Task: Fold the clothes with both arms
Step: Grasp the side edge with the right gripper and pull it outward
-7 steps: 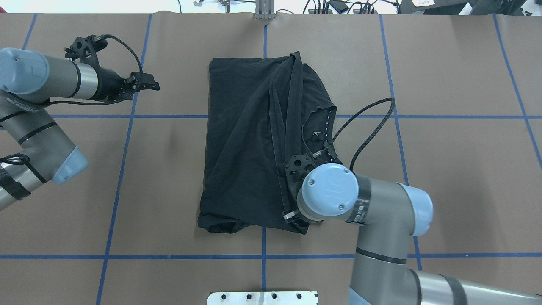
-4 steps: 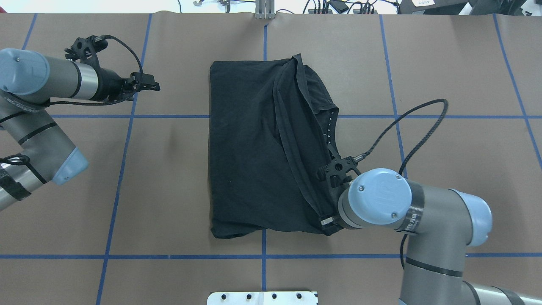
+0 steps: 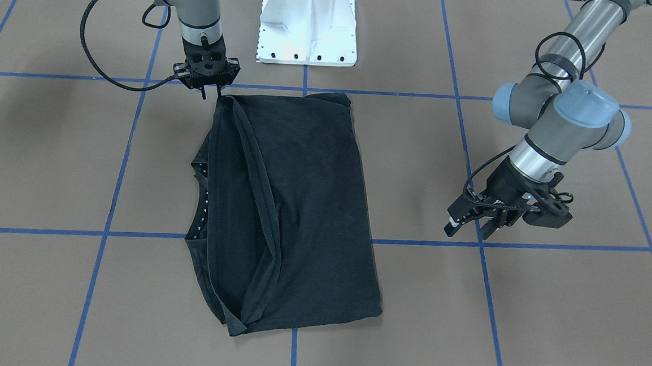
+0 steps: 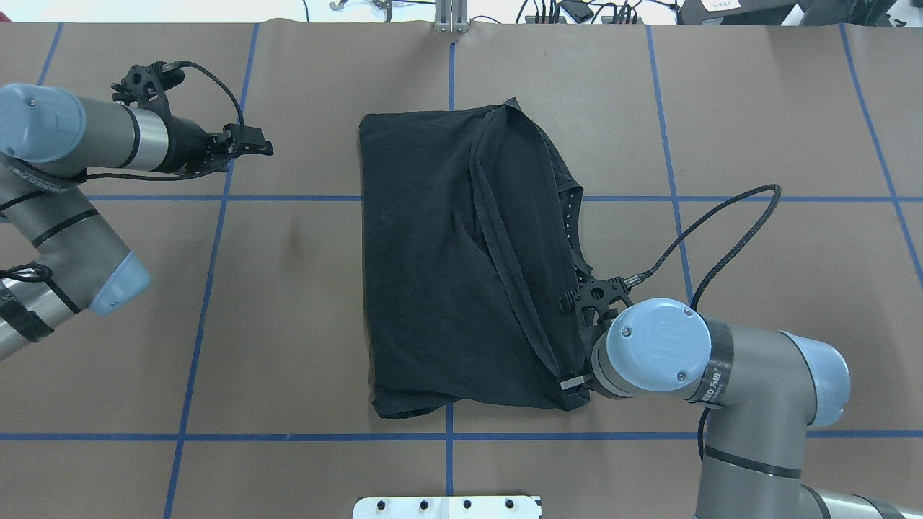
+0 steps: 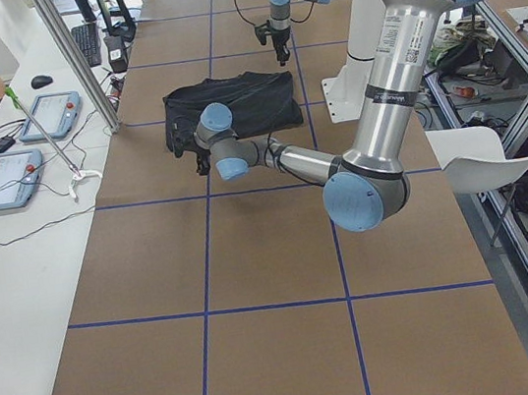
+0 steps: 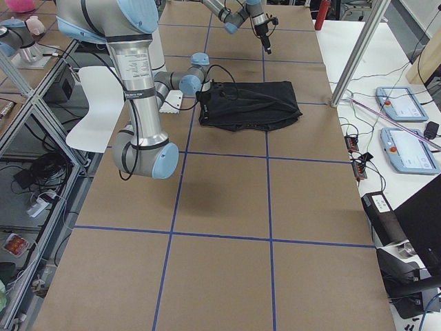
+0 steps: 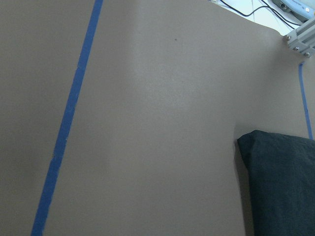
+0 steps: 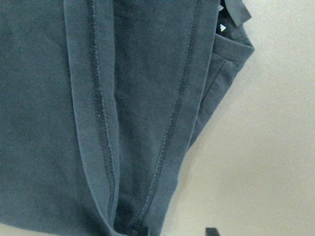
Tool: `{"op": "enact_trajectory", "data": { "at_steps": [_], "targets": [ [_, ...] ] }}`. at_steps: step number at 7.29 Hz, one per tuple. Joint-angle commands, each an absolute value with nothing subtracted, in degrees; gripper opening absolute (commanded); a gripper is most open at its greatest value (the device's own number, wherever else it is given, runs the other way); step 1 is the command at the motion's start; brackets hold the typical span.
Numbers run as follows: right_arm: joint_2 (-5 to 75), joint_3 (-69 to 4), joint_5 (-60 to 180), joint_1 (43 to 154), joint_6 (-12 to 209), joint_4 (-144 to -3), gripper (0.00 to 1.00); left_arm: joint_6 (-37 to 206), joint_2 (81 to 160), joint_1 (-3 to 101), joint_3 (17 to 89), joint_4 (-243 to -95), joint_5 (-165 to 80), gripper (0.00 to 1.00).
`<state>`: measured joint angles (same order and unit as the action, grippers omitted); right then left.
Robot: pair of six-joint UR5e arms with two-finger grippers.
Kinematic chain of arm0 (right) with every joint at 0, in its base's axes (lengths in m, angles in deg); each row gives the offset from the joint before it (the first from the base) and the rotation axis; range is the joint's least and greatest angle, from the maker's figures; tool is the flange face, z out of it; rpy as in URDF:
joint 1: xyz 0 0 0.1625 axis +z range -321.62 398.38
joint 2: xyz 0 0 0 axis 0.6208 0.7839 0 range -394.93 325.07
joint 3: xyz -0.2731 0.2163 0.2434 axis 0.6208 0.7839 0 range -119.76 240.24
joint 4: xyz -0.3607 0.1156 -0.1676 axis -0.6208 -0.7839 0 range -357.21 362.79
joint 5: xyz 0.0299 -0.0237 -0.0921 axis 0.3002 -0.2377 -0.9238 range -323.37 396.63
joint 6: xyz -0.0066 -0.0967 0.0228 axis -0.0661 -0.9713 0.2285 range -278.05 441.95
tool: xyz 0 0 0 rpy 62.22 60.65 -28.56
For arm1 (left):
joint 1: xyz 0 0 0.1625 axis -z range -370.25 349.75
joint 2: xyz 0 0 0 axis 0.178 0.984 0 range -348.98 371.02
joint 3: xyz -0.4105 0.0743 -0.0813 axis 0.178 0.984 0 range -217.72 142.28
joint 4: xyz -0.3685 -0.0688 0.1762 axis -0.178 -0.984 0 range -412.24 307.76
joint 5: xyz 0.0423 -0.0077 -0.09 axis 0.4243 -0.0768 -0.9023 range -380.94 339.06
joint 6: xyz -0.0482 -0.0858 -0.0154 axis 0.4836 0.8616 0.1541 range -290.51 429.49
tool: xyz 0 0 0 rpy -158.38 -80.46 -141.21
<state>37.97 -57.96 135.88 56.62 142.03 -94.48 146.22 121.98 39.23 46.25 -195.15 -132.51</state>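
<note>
At the T-shirt (image 4: 433, 252) corner, right gripper (image 3: 211, 92) opening at hem, tips hidden; left gripper (image 3: 466, 230) spread apart.

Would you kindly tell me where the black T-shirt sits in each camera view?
Front-facing: T-shirt at centre, slightly left.
Overhead: T-shirt at centre.
Exterior left: T-shirt upper middle, far off.
Exterior right: T-shirt upper middle.
Left wrist: T-shirt in the bottom-right corner.
Right wrist: T-shirt fills the left side.
Shared landmark: white pedestal, off the T-shirt's robot-side edge.
</note>
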Motion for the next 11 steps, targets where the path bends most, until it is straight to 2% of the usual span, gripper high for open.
{"op": "enact_trajectory", "data": {
  "at_steps": [1,2,3,4,5,7,8,9,11],
  "targets": [
    [37.2,-57.5,135.8,56.2,142.2,-94.4,1.0,146.2,122.0,39.1,46.2,-195.1,-132.5,1.0],
    [35.9,-56.8,133.9,56.3,142.1,-94.1,1.0,146.2,122.1,39.1,46.2,-195.1,-132.5,1.0],
    [31.6,-52.9,133.0,56.7,142.1,-94.2,0.97,146.2,122.1,39.1,46.2,-195.1,-132.5,1.0],
    [29.3,-49.2,132.6,56.7,141.4,-94.1,0.68,146.2,122.1,39.1,46.2,-195.1,-132.5,1.0],
    [29.2,-48.9,132.1,56.0,141.3,-94.1,0.52,146.2,122.0,39.1,46.2,-195.1,-132.5,1.0],
    [29.2,-48.5,131.1,55.2,141.2,-94.2,0.49,146.2,122.0,39.1,46.2,-195.1,-132.5,1.0],
    [29.1,-48.5,131.1,55.3,141.2,-94.2,0.22,146.2,121.9,39.1,46.2,-195.1,-132.5,1.0],
    [29.1,-48.4,131.2,55.4,141.1,-94.2,0.0,146.2,122.0,39.1,46.2,-195.1,-132.5,1.0],
    [29.1,-49.4,132.0,56.6,140.8,-94.3,0.0,146.2,121.9,39.1,46.2,-195.1,-132.5,1.0]
  ]
}}
